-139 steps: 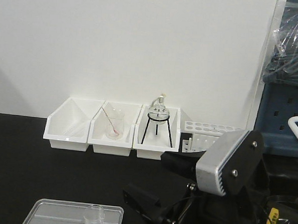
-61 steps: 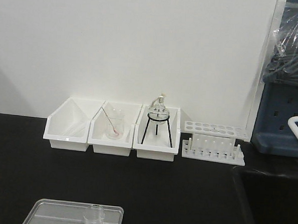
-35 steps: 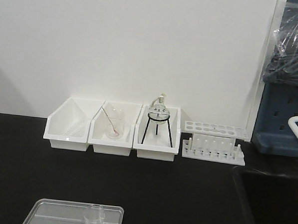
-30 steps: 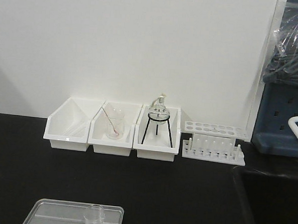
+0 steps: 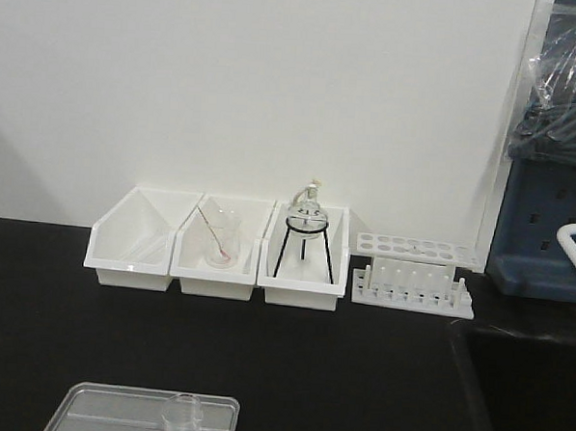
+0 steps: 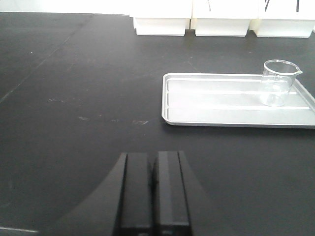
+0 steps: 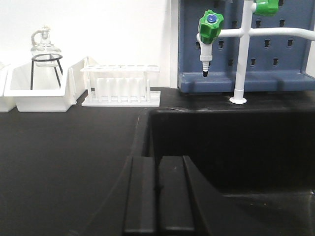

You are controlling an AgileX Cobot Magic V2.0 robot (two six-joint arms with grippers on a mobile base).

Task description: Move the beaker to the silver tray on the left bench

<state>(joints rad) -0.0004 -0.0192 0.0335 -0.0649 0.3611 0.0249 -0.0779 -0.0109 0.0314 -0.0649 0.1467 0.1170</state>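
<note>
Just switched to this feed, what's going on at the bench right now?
Nothing is being handled. The beaker stands upright and empty inside the silver tray on the left bench, near the tray's far right corner, so the move looks done. The left gripper is shut and empty, low over the bench, short of the tray. The right gripper is also shut and empty, pointing toward the black sink and the faucet.
</note>
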